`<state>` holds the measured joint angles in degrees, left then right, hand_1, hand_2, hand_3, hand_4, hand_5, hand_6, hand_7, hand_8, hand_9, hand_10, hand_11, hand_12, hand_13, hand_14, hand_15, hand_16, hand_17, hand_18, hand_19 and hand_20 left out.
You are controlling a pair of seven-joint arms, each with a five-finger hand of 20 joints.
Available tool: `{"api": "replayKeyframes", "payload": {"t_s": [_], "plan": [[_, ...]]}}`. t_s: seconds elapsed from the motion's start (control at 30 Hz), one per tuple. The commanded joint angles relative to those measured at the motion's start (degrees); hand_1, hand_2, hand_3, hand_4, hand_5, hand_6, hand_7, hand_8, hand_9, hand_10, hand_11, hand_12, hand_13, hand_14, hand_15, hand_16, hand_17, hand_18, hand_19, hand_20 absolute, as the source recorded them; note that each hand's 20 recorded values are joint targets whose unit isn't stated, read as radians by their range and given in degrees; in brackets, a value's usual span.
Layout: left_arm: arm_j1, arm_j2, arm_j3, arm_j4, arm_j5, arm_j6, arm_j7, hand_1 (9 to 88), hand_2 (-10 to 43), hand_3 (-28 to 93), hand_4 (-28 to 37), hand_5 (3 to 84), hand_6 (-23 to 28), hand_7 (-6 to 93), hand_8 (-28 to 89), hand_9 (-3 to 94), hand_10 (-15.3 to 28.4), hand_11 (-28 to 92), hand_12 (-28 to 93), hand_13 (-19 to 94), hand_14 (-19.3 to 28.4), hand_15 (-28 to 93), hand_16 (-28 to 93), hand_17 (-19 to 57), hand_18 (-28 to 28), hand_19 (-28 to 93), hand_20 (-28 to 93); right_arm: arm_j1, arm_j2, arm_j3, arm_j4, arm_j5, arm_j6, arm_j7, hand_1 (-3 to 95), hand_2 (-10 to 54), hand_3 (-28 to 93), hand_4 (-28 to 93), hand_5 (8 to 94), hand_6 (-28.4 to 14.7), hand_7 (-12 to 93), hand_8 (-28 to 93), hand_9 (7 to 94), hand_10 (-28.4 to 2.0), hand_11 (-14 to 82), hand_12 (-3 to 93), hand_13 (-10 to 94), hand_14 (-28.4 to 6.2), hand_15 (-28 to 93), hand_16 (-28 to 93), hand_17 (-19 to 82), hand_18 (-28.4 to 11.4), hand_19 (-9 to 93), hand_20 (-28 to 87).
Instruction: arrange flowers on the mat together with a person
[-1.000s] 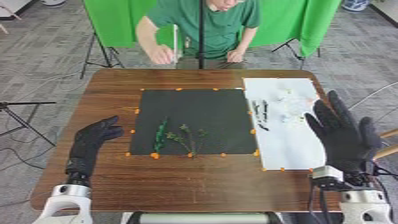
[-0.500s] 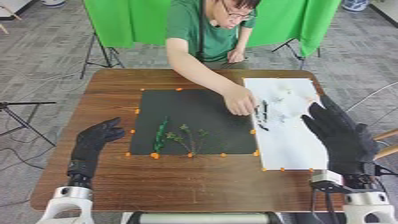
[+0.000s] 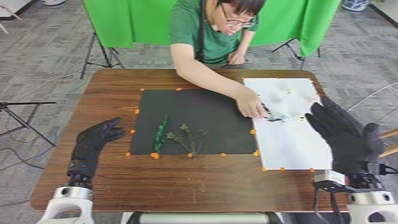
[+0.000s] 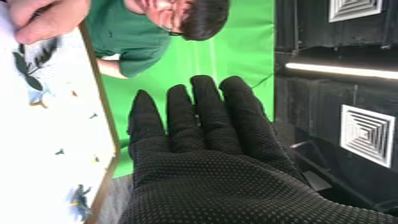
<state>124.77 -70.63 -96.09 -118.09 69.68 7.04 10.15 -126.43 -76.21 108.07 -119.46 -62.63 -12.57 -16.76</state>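
Presently, the person's reaching hand (image 3: 251,106), fingers bent downward, was at the left edge of a long white sheet (image 3: 284,150) on the right of the brown wooden table (image 3: 178,185). Just beside its fingertips lay a slim stem with dark leaves (image 3: 274,119), on the sheet; whether the fingers gripped it, I could not tell. Pale, filmy flowers (image 3: 291,104) lay farther right on the far half of the sheet. Left of the sheet, a flat, dark rectangular mat (image 3: 160,107) had small orange marks (image 3: 155,155) round its border. Two pieces lay on its near part: a narrow, upright-pointing green leafy sprig (image 3: 161,135) to the left, a thin branching sprig with small green leaves (image 3: 189,140) to its right. Robot's black-gloved left hand (image 3: 89,145): left of the mat, loosely relaxed, empty. Robot's black-gloved right hand (image 3: 346,142): by the sheet's right edge, wide, fingers straight, nothing held; the wrist view agreed.
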Motion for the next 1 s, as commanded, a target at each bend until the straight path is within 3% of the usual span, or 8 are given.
{"api": "replayKeyframes", "payload": {"t_s": [0.03, 0.3, 0.6, 1.0], "plan": [[0.95, -0.41, 0.14, 0.02, 0.18, -0.43, -0.24, 26.6, 6.9, 67, -23.6, 51.7, 4.8, 11.5, -6, 53.5, 15.5, 21, 15, 46, 18.6, 22, -1, 12.6, 12.0, 11, 18, -0.32, -0.66, 0.42, -0.6, -2.19, -0.2, -0.29, 0.2, -9.5, 68, -28, 35.7, -10.1, 1, -7, 35.3, -16.8, 2.7, 8.9, 24, -11.0, 8, 1, 15, -12.9, 1, 21], [1.13, -0.32, 0.01, -0.03, 0.14, -0.2, 0.24, 26.6, 6.6, 67, -23.5, 51.7, 4.7, 11.4, -6, 53.4, 15.4, 21, 15, 46, 18.6, 23, -1, 12.5, 12.0, 11, 18, 0.86, -0.2, -0.32, 0.09, -3.31, -1.1, 0.35, 0.6, -9.5, 69, -28, 36.5, -9.2, 2, -7, 35.8, -16.3, 2.9, 9.2, 25, -11.0, 8, 2, 15, -12.9, 1, 21], [0.12, 0.16, 0.45, 0.46, 0.26, -0.7, 0.4, 26.8, 6.2, 67, -23.4, 51.7, 4.7, 11.6, -6, 53.4, 15.4, 21, 15, 46, 18.6, 22, -1, 12.5, 12.0, 11, 18, 1.69, 0.21, -0.62, 0.48, -3.68, -1.17, 0.45, 1.1, -9.5, 70, -28, 37.1, -9.2, 2, -7, 36.6, -15.8, 3.1, 9.6, 25, -11.0, 9, 3, 15, -12.8, 1, 22], [0.53, -0.32, 0.28, 0.38, 0.2, -0.86, 0.38, 26.7, 5.9, 67, -23.4, 51.6, 4.6, 11.6, -6, 53.4, 15.4, 21, 15, 46, 18.6, 22, -1, 12.5, 12.0, 11, 18, 1.13, 0.06, -0.48, 0.33, -4.94, -0.65, 0.94, 2.0, -9.5, 70, -28, 37.6, -8.7, 3, -7, 36.8, -15.7, 3.2, 9.8, 26, -11.0, 9, 3, 15, -12.7, 1, 22]]}}
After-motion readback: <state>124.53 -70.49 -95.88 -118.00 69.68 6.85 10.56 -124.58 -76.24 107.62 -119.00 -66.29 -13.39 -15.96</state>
